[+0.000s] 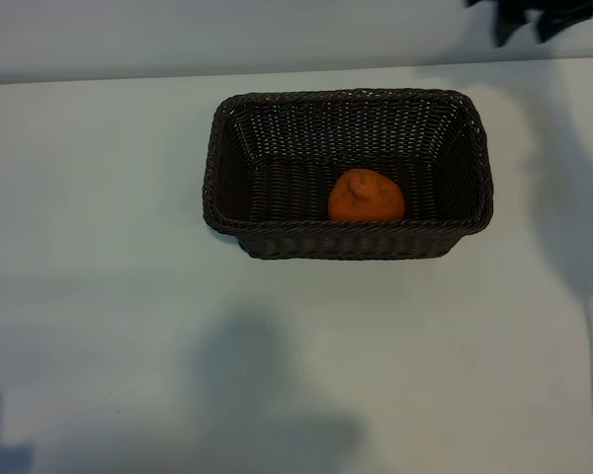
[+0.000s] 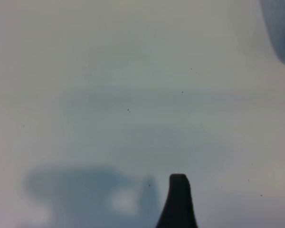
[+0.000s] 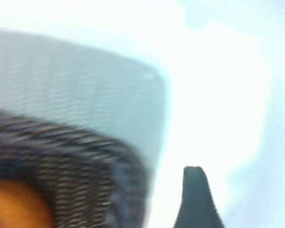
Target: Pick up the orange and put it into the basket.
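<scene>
orange (image 1: 366,197) lay in basket (image 1: 348,242), frame centre, on tabletop (image 1: 109,296) | right end effector (image 1: 530,20) upper right, open, empty (left parked, open, out of exterior frame)

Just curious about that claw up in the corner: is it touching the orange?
Apart. The exterior view shows the orange lying in the basket, with bare table between the basket and the right gripper.

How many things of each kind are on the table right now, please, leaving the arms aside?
Orange fruit: 1, the orange, lying inside the basket near its front wall.
Woven containers: 1, the dark-brown basket, standing on the white table.
Total: 2 things.
</scene>
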